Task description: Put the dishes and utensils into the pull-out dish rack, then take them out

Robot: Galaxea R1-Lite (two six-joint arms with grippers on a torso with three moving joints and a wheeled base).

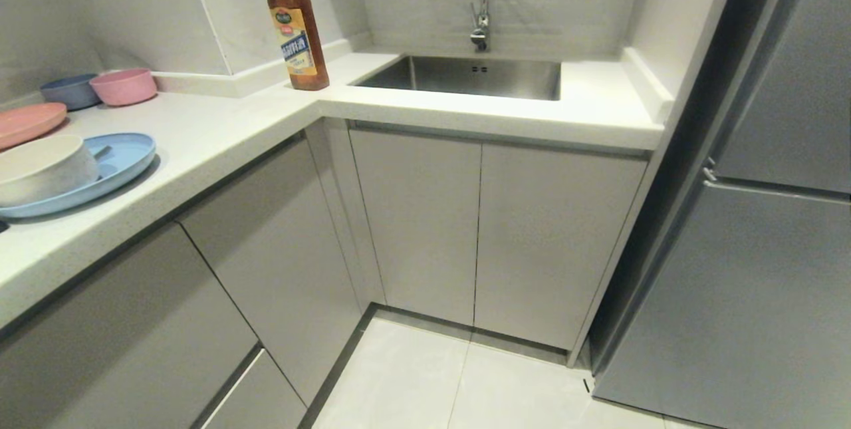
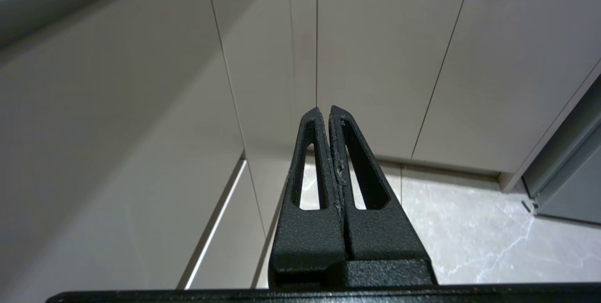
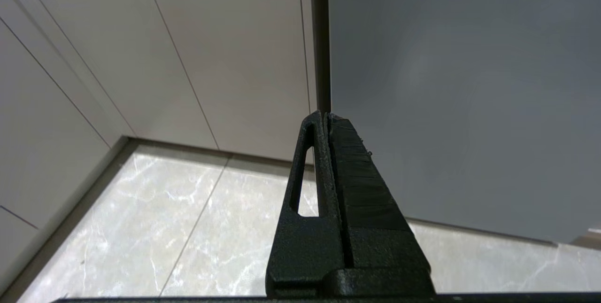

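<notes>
- Our left gripper (image 2: 324, 110) is pinched fully closed, holding nothing, aimed at grey cabinet doors (image 2: 385, 58).
- Our right gripper (image 3: 325, 115) is closed and empty too, by the fridge (image 3: 460, 82).
- Cream bowl (image 1: 43, 166) sits on the blue plate (image 1: 123, 156), up on the counter (image 1: 219, 130) well above both grippers.

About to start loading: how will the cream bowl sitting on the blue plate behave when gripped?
The cream bowl looks rigid with a smooth matte wall, so probably slippery. It rests on the blue plate, so pushing it may drag the plate along. Looks light, likely plastic.
</notes>
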